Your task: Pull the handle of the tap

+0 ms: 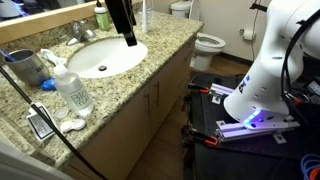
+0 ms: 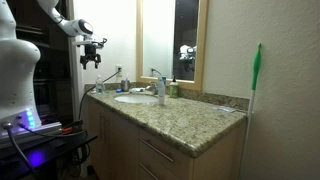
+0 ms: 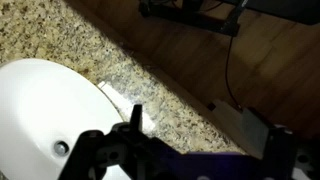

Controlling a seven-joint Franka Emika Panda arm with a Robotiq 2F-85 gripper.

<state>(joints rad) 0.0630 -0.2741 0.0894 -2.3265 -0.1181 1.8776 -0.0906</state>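
The raised arm (image 1: 270,60) points its gripper (image 2: 91,60) downward, fingers apart.

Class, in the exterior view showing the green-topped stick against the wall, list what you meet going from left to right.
Robot's white body → pincer → white basin → green-topped stick

The bench (image 1: 160,50) is speckled granite over wooden cabinets, with an oval white basin (image 1: 105,58) sunk into it and the tap (image 1: 86,34) behind. Towards one end stand a clear pump bottle (image 1: 72,90) and a grey cup (image 1: 28,68) — nearer the front edge lie a small white thing (image 1: 72,125) and a flat dark-framed one (image 1: 40,123).
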